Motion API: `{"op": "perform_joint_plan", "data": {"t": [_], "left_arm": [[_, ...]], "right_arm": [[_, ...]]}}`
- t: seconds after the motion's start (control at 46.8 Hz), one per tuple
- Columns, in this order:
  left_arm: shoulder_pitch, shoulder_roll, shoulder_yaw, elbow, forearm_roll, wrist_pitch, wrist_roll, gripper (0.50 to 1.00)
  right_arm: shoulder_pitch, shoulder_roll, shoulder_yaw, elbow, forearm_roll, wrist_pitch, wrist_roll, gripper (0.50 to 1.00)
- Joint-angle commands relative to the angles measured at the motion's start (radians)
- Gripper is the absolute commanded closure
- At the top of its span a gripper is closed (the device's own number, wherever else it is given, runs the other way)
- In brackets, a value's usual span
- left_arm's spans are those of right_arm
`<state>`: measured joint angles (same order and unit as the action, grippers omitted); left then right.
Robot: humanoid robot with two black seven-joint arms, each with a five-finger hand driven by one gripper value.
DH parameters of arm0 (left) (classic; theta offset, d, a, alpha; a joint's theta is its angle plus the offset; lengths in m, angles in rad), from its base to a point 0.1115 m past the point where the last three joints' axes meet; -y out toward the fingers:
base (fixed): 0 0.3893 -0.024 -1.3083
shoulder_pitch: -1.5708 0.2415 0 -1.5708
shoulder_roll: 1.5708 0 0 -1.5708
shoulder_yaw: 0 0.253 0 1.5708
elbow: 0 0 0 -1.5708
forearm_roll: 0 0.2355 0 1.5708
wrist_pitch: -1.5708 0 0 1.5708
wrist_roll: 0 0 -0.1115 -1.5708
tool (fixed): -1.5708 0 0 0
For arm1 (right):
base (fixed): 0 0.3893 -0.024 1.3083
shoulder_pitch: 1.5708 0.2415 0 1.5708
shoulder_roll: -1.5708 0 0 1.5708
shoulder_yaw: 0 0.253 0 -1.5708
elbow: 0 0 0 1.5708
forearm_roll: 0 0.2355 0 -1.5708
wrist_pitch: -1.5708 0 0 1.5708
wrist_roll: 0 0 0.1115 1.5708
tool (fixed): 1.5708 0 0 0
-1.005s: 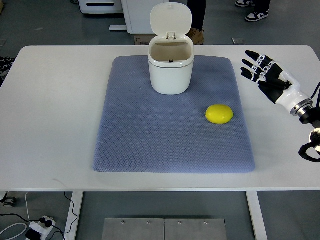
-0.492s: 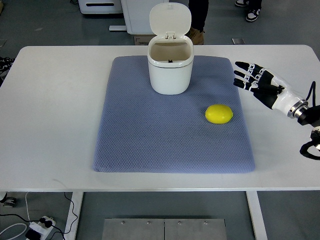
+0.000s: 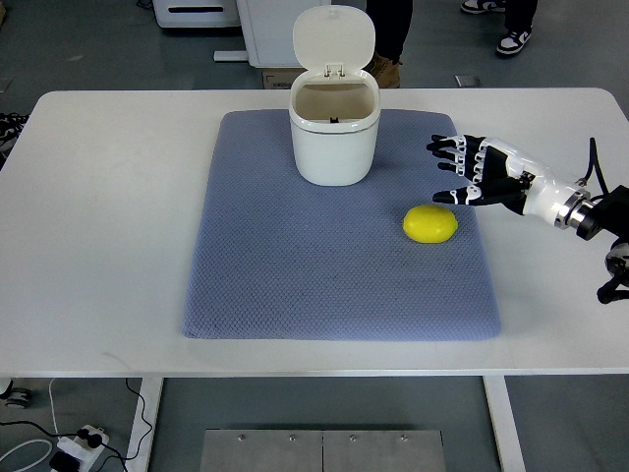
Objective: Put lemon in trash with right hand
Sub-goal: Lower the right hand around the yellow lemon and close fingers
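Resting on the blue mat (image 3: 295, 256) toward the worktop's (image 3: 108, 197) right edge, the lemon (image 3: 430, 224) looks light, firm and smooth-skinned, likely to roll, so fingers should wrap its broad middle. Near it, toward the far edge, the right hand (image 3: 479, 173) hovers, fingers spread wide, empty. The trash bin (image 3: 334, 138) stands open near the far edge.

Lemon (image 3: 430, 224) on mat (image 3: 295, 265), right-front of bin (image 3: 335, 138)

The right arm (image 3: 595, 211) is running off the right edge; people's shoes (image 3: 515, 40) are being cropped at the top.
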<state>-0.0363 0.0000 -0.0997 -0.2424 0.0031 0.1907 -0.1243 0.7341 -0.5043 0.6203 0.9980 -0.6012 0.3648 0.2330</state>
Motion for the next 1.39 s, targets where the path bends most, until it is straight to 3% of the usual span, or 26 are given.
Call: {"op": "perform_joint_plan", "data": {"t": [0.0,0.299,0.599,1.005,1.176,1.369], "left_arm": [[0.000,0.000,0.000,0.000,0.000,0.000,0.000,0.500],[0.000,0.000,0.000,0.000,0.000,0.000,0.000,0.500],[0.000,0.000,0.000,0.000,0.000,0.000,0.000,0.500],[0.000,0.000,0.000,0.000,0.000,0.000,0.000,0.500],[0.001,0.000,0.000,0.000,0.000,0.000,0.000,0.500],[0.000,0.000,0.000,0.000,0.000,0.000,0.000,0.500]], "right_arm": [[0.022,0.000,-0.028,-0.005,-0.005,-0.006,0.000,0.505],[0.033,0.003,-0.116,-0.019,-0.003,-0.064,0.022,0.507],[0.030,0.006,-0.128,-0.062,-0.003,-0.064,0.026,0.507],[0.025,0.003,-0.151,-0.094,-0.022,-0.089,0.089,0.509],[0.028,0.001,-0.220,-0.094,-0.077,-0.127,0.146,0.511],[0.027,0.003,-0.235,-0.093,-0.081,-0.148,0.154,0.511]]}}
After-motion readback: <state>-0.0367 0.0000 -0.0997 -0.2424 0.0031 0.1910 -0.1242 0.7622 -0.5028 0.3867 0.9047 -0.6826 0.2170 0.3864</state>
